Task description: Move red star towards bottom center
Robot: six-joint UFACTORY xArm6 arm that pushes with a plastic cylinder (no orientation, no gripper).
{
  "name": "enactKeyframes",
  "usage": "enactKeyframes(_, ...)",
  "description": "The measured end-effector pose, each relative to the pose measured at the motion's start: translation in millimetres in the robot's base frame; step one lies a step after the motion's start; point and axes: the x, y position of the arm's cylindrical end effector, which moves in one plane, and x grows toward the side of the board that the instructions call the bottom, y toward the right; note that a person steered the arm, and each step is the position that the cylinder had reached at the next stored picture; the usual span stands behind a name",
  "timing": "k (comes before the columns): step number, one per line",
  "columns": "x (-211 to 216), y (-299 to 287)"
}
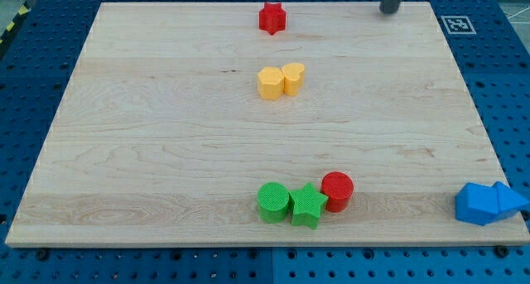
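Note:
The red star (pixel 272 18) sits near the view's top edge of the wooden board (pixel 149 135), about the middle of its width. My tip (pixel 389 10) is at the top right, well to the right of the red star and apart from every block. Only the rod's lower end shows. Near the view's bottom centre a red cylinder (pixel 337 191), a green star (pixel 307 205) and a green cylinder (pixel 272 201) stand bunched together.
A yellow hexagon (pixel 270 83) and a yellow heart (pixel 293 77) touch each other below the red star. Two blue blocks (pixel 487 203) sit at the board's bottom right corner, partly over the edge. A marker tag (pixel 458 24) lies beyond the top right corner.

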Motion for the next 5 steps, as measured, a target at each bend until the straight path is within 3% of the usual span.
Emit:
enactKeyframes(1, -4, -10)
enactKeyframes(5, 21, -231)
